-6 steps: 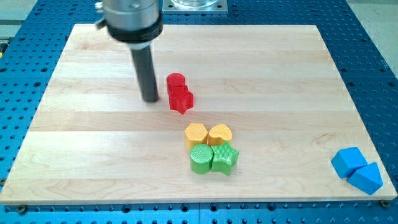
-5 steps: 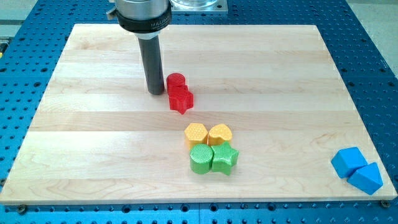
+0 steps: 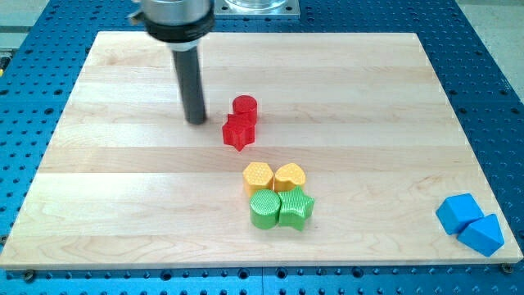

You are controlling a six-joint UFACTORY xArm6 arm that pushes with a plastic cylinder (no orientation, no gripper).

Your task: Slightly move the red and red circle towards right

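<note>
A red circle block (image 3: 245, 108) stands near the middle of the wooden board (image 3: 123, 172). A red star block (image 3: 238, 132) touches it at its lower left. My tip (image 3: 196, 121) rests on the board to the left of both red blocks, a small gap away from the star and not touching either block.
A yellow hexagon block (image 3: 258, 176) and a yellow heart block (image 3: 289, 176) sit below the red pair. A green circle block (image 3: 264, 210) and a green star block (image 3: 296, 208) sit under them. Two blue blocks (image 3: 469, 224) lie at the view's bottom right.
The red circle has shifted to the right and now sits at the star's upper right. My tip has drawn back a little to the left.
</note>
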